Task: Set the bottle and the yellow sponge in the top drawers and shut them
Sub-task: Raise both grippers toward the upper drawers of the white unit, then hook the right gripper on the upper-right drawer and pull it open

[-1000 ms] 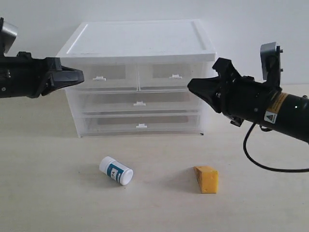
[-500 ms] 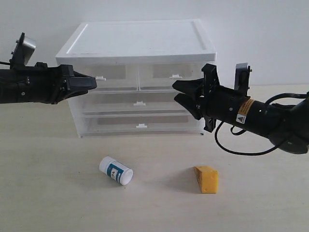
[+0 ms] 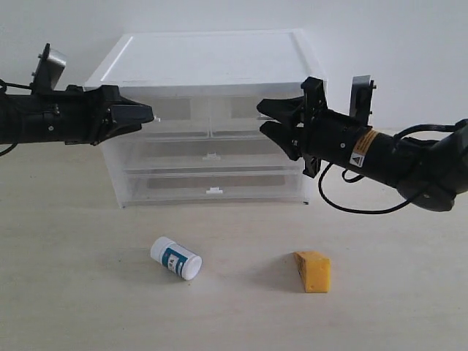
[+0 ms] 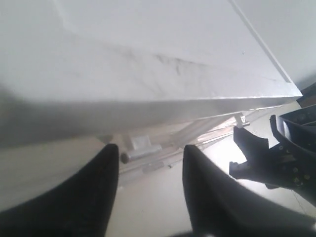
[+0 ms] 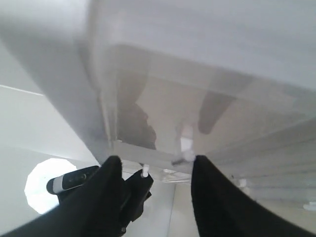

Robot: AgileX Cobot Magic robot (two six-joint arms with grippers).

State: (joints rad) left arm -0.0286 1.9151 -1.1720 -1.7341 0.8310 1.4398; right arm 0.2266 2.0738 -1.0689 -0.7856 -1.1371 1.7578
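Left gripper [image 3: 148, 115] and right gripper [image 3: 262, 117] had closed in on top drawers [image 3: 183, 117]; both parted, empty. Tab handles [image 4: 139, 145] likely stiff, slick: pinch squarely.

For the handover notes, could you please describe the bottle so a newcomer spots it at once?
Find the white-topped drawer unit. On the table before its left half lies the bottle, on its side. Unlike the yellow sponge nearby, it is white, cylindrical and teal-labelled.
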